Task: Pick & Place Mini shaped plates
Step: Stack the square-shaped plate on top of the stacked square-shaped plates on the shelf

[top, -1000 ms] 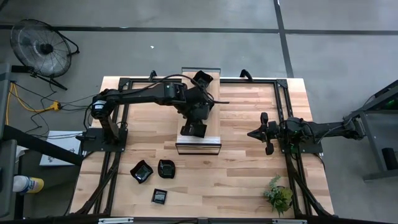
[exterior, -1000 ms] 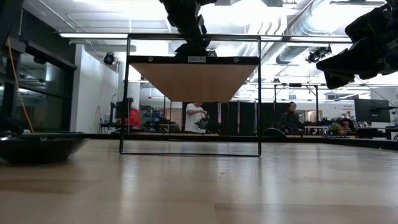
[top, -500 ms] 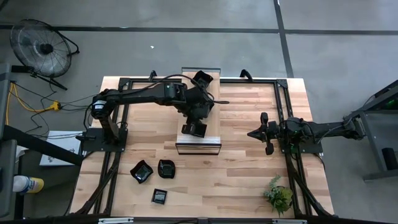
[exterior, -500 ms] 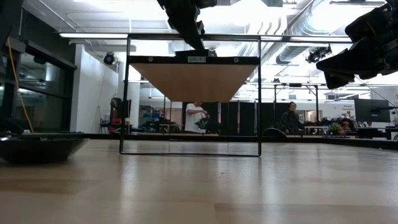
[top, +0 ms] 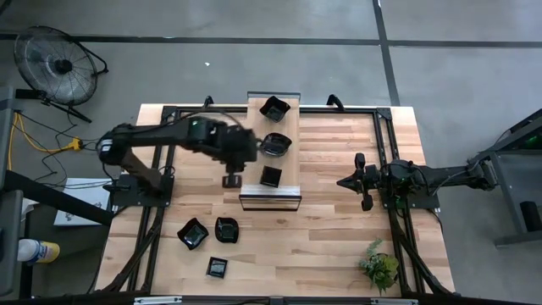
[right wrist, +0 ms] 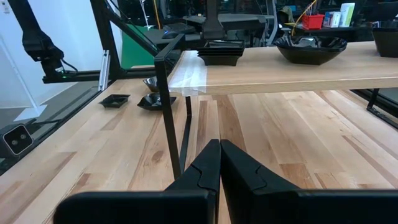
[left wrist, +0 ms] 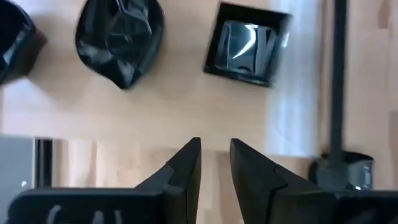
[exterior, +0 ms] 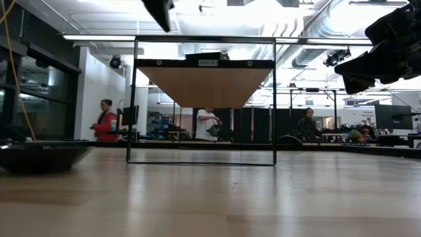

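The square plate (top: 270, 176) now sits on top of a stack of square plates on the raised shelf (top: 254, 116), toward its near end; a second ago the left gripper stood right over that spot with the plate under its fingertips, so the plate has just been let go and left there. The stack stands with two other mini shaped plates on the same shelf, a leaf-like plate (top: 275, 144) in the middle and a scalloped plate (top: 275, 108) at the far end, all three apart from one another. The left gripper (top: 231, 180) has pulled off to the left of the shelf and hangs above the table (top: 339, 229), its fingers a small way apart and holding nothing; its wrist view looks down on the square plate (left wrist: 247, 45) and the leaf-like plate (left wrist: 121, 38) beyond the bare fingertips. That reads as one placement finished. Three plates still lie on the table near the left front: one diamond-set plate (top: 193, 233), a rounder plate (top: 226, 229) just beside it, and a small square plate (top: 218, 268) nearer the front edge. The next job is probably a reach toward that group. The right gripper (top: 347, 181) waits at the right side of the table, fingers together, unmoved, with the small plant (top: 378, 265) near the right front corner.
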{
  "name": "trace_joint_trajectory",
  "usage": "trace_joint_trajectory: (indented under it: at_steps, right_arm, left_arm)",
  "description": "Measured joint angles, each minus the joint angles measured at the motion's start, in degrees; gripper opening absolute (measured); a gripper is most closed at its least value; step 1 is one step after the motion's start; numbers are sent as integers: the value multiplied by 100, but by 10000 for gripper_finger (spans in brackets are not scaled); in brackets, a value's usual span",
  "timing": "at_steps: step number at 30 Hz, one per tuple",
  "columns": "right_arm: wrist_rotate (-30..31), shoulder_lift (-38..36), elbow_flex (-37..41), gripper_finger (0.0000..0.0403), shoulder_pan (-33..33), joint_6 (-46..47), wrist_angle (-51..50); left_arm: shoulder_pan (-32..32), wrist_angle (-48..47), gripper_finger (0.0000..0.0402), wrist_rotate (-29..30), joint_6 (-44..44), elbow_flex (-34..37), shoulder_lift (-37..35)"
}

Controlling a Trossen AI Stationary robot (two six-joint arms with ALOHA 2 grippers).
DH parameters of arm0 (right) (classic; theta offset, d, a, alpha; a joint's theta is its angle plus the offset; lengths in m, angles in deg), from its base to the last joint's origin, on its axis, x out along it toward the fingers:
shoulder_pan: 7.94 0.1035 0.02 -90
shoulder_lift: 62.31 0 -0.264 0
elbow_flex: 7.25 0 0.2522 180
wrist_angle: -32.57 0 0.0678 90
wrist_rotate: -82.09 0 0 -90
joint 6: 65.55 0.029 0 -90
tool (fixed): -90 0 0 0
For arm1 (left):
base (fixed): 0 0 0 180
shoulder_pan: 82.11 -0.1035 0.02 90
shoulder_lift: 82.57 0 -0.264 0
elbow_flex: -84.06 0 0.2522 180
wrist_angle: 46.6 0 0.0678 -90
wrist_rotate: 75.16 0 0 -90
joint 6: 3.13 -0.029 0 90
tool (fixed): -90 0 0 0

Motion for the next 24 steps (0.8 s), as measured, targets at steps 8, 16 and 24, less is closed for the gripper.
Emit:
trace_joint_trajectory:
  at_steps: [8, 16, 24]
  right_arm:
    - [0, 0, 0, 5, -1, 2, 2]
    - [0, 0, 0, 5, 0, 2, 2]
    - [0, 0, 0, 5, -2, 2, 2]
  left_arm:
    - [733, 605, 83, -126, 1088, 1564, -1113]
    - [1751, 1449, 83, -398, 2207, 3176, -2042]
    - [2886, 1609, 83, -424, 3898, 4140, -2384]
